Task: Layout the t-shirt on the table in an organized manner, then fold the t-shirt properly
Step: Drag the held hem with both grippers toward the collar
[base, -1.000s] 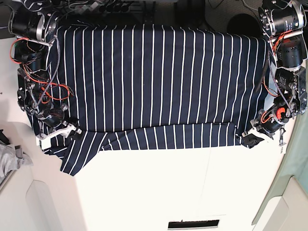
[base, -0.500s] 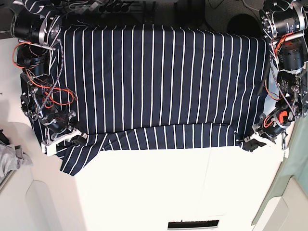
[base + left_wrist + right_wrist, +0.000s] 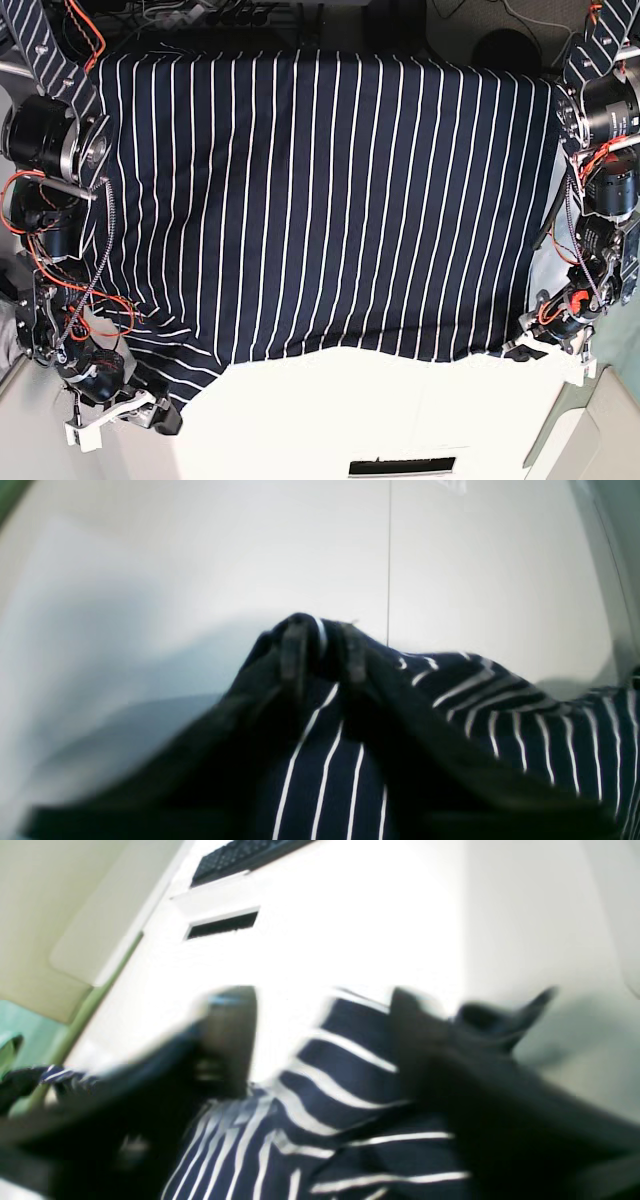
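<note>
Across the white surface (image 3: pixel 330 420) the t-shirt (image 3: pixel 320 200) lies spread for flattening. Left end effector (image 3: pixel 322 652), narrow, pinches its hem; right end effector (image 3: pixel 320 1040) stands wide, cloth between the fingers ungripped.

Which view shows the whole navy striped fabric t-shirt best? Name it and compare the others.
The base view: the navy striped fabric t-shirt shows nearly whole, spread across the white table. The left wrist view shows only a bunched edge at the left gripper. The right wrist view shows a blurred patch between the right gripper fingers.
</note>
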